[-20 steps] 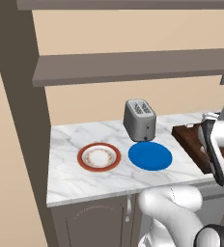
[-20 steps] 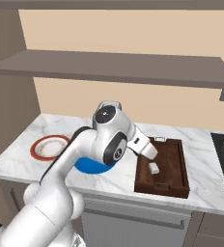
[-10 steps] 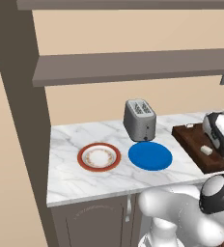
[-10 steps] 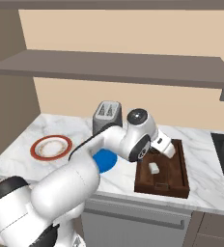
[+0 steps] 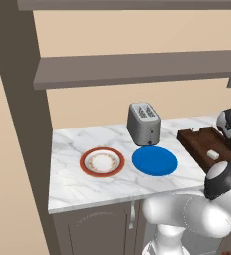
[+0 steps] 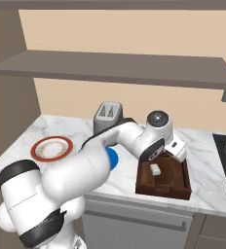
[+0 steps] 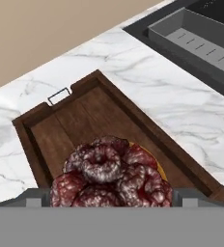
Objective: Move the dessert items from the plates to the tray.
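Hovering above the tray [image 7: 46,140], pincer [image 7: 111,195] clamped on the reddish-brown cupcake [image 7: 111,176]; cream cube [image 6: 155,169] inside.

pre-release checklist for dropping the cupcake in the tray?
1. Cupcake in the hand: ok, it sits right at the fingertips in the hand view.
2. Hand over the tray: ok, tray wood lies straight beneath the cupcake.
3. Drop spot free: cannot tell, the cupcake hides the floor under it.
4. Cube already in the tray: ok, and apart from the hand.
5. Blue plate and patterned plate bare: ok.
6. Height above the tray floor: cannot tell.
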You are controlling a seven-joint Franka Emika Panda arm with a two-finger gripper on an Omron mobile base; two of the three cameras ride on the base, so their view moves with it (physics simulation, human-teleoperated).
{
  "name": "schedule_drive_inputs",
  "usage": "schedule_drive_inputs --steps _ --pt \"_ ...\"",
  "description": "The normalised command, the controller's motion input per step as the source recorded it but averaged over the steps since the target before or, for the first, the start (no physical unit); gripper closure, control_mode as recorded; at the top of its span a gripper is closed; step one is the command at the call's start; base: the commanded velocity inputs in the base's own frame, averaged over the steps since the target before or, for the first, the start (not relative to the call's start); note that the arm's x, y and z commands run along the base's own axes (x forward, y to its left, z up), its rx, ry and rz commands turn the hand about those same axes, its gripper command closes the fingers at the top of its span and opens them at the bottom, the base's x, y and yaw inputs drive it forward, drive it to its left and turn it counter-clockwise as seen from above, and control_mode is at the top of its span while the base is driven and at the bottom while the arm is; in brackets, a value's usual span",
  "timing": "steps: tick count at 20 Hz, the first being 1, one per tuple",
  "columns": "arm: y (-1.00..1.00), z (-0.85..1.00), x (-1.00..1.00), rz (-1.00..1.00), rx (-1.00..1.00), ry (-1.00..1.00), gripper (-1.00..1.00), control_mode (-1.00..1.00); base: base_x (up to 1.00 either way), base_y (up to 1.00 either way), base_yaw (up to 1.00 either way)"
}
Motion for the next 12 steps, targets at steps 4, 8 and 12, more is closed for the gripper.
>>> schedule_drive_inputs --steps 4,8,12 --pt "0.00 -0.22 0.24 0.00 0.06 0.01 1.00 -1.00 0.00 0.00 0.00" --pt "0.00 -0.23 0.43 0.00 0.06 0.00 1.00 -1.00 0.00 0.00 0.00" --pt "-0.01 -0.18 0.66 0.00 0.05 0.00 1.00 -1.00 0.00 0.00 0.00"
